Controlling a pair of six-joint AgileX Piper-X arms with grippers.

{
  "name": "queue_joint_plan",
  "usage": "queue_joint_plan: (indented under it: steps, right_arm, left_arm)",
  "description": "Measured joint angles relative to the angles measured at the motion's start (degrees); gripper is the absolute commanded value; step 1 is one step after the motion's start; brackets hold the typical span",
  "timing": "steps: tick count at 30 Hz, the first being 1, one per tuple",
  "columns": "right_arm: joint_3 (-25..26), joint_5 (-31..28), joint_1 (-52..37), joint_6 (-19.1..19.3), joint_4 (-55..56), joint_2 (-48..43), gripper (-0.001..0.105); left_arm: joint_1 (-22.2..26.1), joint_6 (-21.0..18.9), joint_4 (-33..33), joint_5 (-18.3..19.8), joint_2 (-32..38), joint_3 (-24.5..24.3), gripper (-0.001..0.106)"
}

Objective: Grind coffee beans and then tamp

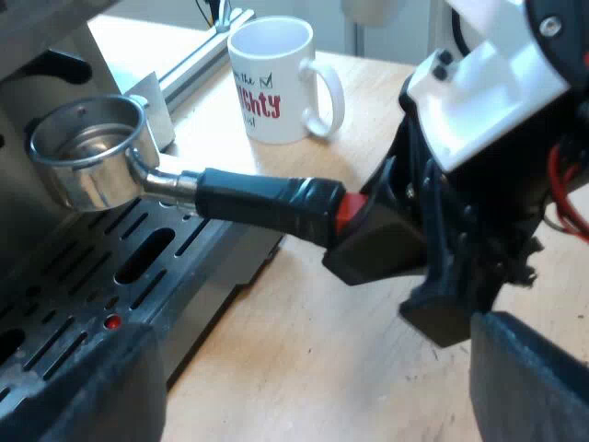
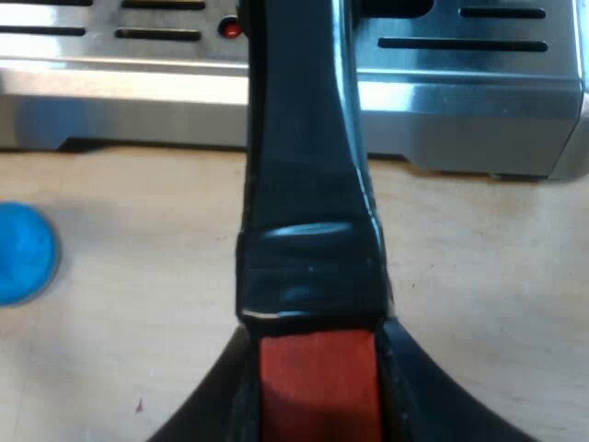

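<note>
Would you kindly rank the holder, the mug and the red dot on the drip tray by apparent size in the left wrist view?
1. holder, bowl and handle together.
2. mug, somewhat smaller; it stands farther off, so its true size is unsure.
3. red dot, clearly the smallest.

I see the holder (image 1: 87, 152) held open side up over the slotted tray (image 1: 101, 276) at the front of the machine (image 2: 460, 92). Its handle (image 1: 262, 203) runs outward, past the tray's edge and over the table (image 1: 304, 350). The handle's outer end is clamped between the fingers of my right gripper (image 2: 317, 396). A mug (image 1: 271, 83) stands upright on the table beyond the handle, close to the machine. A tamper (image 2: 23, 253) sits on the table beside the handle, near the machine's front, touching neither. My left gripper (image 1: 313, 396) hangs over the table on the near side of the handle, fingers spread wide, touching nothing.
</note>
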State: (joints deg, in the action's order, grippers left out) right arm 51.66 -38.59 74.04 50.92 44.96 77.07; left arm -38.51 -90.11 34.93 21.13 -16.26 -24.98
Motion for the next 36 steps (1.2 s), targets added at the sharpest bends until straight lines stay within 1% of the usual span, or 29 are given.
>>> queue_joint_plan:
  steps: [6,9,11,13,16,17,19,20,22,27,30,34,36]
  right_arm:
    - [0.0,0.0,2.4,0.0,1.9,-1.5,0.000]
    - [0.0,0.0,3.6,0.7,2.3,-2.2,0.000]
    - [0.0,0.0,4.6,2.3,2.5,-2.7,0.000]
    - [0.0,0.0,5.5,5.7,2.5,-3.4,0.000]
    - [0.0,1.5,5.6,8.3,1.9,-4.4,0.000]
    - [0.0,1.6,5.6,9.1,1.6,-4.5,0.000]
    - [-0.6,2.4,5.6,12.7,-0.1,-5.5,0.000]
    - [-0.8,2.9,5.5,13.3,-0.9,-5.7,0.000]
    - [-2.0,5.1,5.5,17.0,-3.6,-6.9,0.000]
    - [-4.8,8.6,5.5,20.1,-5.7,-7.8,0.000]
    - [-6.6,10.8,5.0,20.4,-6.9,-8.0,0.000]
    - [-7.7,13.6,3.2,24.2,-9.4,-8.1,0.000]
    - [-8.0,15.8,1.6,27.5,-10.9,-8.2,0.000]
  left_arm:
    - [0.0,0.0,6.6,0.0,4.2,0.0,0.069]
    - [0.0,0.0,8.4,0.0,6.3,0.0,0.069]
    - [0.0,-1.2,8.5,0.0,7.7,0.0,0.069]
    - [0.0,-3.2,8.5,0.0,9.4,0.0,0.069]
    - [0.0,-5.4,8.5,0.0,10.7,0.0,0.069]
    - [0.0,-5.5,8.6,0.0,10.8,0.0,0.069]
    - [0.0,-5.7,8.6,0.0,11.2,0.0,0.069]
    - [0.0,-5.7,8.6,0.0,11.2,0.0,0.069]
    - [0.0,-5.7,8.6,0.0,11.2,0.0,0.069]
    - [0.0,-5.8,8.6,0.0,11.2,0.0,0.069]
    - [0.0,-5.8,8.6,0.0,11.2,0.0,0.069]
    - [0.0,-5.8,8.6,0.0,11.2,0.0,0.069]
    - [0.0,-5.8,8.6,0.0,11.2,0.0,0.069]
